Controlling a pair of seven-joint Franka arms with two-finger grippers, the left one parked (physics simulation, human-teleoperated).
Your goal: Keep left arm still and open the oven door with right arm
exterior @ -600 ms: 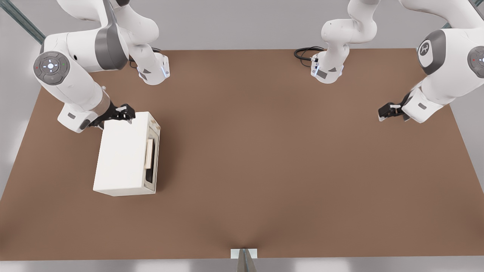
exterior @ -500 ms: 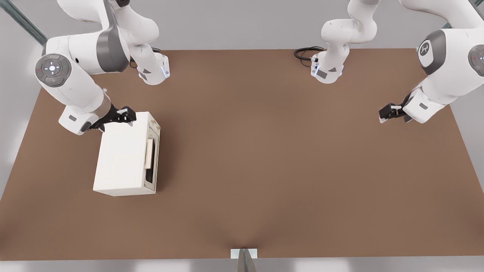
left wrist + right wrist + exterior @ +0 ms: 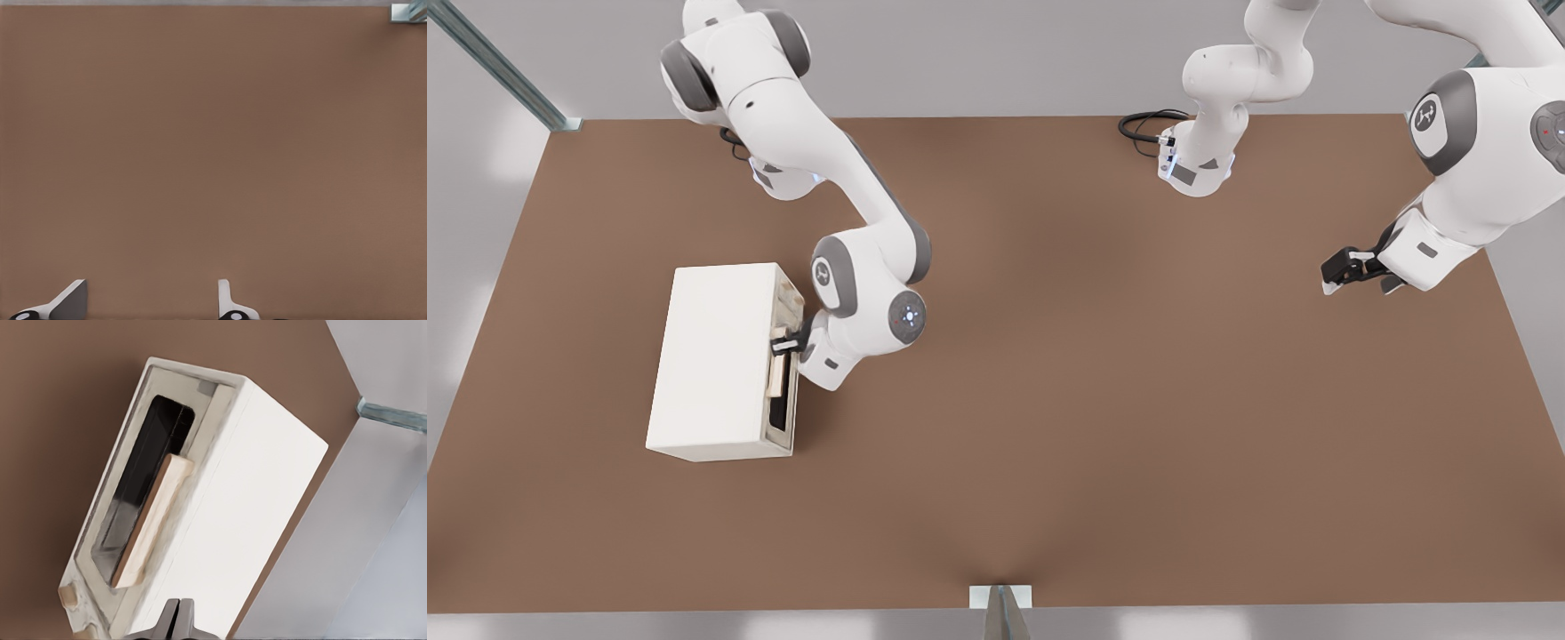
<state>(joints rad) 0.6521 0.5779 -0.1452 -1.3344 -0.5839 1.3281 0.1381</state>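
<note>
You've got the table (image 3: 1103,400) with the cream oven (image 3: 711,364) sitting toward the front view's left, its face turned to the front view's right. The oven door (image 3: 786,418) on that face looks closed, flush with the body. The right arm (image 3: 845,231) reaches down in front of that face, much nearer than the other arm, which is well apart at the front view's right. The handle (image 3: 777,378) is a pale bar whose long axis runs along the door's length, near its top edge. Your gripper (image 3: 784,340) sits at the handle's far end, just beside or touching it; the wrist view shows the fingers (image 3: 177,613) pressed together, pinching nothing. Judging from this, the handle lies along the door, toward the camera from the fingertips.
</note>
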